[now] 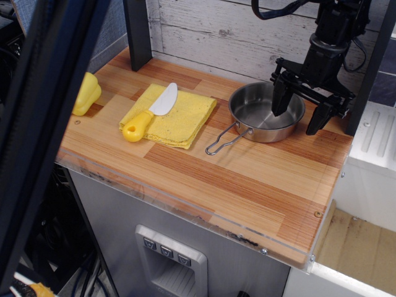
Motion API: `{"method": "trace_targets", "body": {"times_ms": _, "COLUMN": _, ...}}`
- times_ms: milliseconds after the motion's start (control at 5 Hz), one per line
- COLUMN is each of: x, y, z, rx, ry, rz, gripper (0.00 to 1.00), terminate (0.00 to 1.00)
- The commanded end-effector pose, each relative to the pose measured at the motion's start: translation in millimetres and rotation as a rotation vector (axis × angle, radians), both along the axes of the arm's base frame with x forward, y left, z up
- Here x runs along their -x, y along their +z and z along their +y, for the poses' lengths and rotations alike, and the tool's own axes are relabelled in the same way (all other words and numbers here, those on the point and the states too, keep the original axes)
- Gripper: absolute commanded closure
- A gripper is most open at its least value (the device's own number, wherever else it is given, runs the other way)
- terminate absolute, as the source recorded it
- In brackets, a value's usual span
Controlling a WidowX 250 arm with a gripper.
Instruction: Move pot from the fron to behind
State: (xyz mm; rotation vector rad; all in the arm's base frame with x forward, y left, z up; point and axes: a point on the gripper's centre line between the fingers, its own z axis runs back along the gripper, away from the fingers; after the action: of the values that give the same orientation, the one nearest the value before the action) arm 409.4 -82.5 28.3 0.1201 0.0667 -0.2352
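A: Starting at the near edge of the bench (247,204), what do we have?

B: Bare wood along the front. Further in, a yellow cloth (176,114) with a yellow-handled knife (148,114) lying on it, and a yellow pepper (86,93) to the left, partly hidden by a dark bar close to the camera.

A: And the pot (266,113)?

B: Right of the cloth, toward the back of the bench near the plank wall, its wire handle (226,139) pointing to the front-left. It sits flat on the wood.

A: The end effector (300,113)?

B: Open, its two fingers spread wide. One finger (278,102) hangs over the bowl near the right rim, the other (318,117) outside that rim. It grips nothing.

A: So how should the step go?

B: My judgement: the pot has yet to be moved behind, so the fingers should close on the thin rim, one on each side, and grip the pot.
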Motion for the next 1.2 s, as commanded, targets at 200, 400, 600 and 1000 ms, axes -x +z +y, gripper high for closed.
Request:
{"method": "trace_targets", "body": {"times_ms": 200, "x": 7.2, "y": 18.4, "z": -1.3, "rx": -0.066, "ry": -0.010, "rz": -0.141, "gripper": 1.00, "terminate": 0.00}}
{"method": "trace_targets", "body": {"times_ms": 400, "x": 9.2, "y": 27.1, "z": 1.7, "rx": -0.105, "ry": -0.029, "rz": -0.252, "gripper": 1.00, "terminate": 0.00}}
{"method": "trace_targets", "body": {"times_ms": 600, "x": 18.5, "y": 50.7, "z": 5.4, "rx": -0.094, "ry": -0.048, "rz": -0.409, "gripper": 1.00, "terminate": 0.00}}
{"method": "trace_targets", "body": {"times_ms": 1000, "x": 41.5, "y": 80.4, "z": 11.4, "rx": -0.038, "ry": -0.011, "rz": -0.453, "gripper": 1.00, "terminate": 0.00}}
